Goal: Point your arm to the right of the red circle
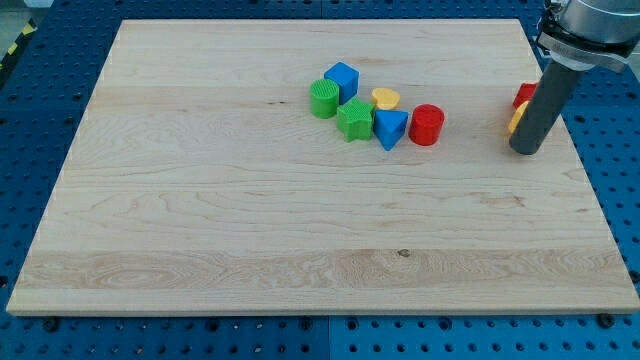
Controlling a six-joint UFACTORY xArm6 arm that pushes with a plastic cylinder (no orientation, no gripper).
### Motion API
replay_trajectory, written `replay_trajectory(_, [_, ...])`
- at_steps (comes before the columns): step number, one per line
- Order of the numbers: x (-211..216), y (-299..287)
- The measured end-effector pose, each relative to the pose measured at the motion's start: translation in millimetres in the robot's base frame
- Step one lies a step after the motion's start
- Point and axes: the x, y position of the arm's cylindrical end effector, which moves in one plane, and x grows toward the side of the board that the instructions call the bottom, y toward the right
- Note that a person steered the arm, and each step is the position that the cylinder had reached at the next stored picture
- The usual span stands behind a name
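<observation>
So the red circle [427,124] sits off to the left of my tip [527,151], bare board between; the tip's touching nothing I can see.

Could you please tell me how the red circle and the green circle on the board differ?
The red circle sits at the right end of the cluster, close against the blue triangle; the green circle sits at the left end, close against the blue cube. The red circle is nearer my tip. Both are short upright cylinders of similar size.
</observation>
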Motion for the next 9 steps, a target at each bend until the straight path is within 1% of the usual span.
replay_trajectory(3, [0, -9])
replay_trajectory(4, [-12, -31])
replay_trajectory(6, [-33, -32])
replay_trajectory(9, [-33, -48])
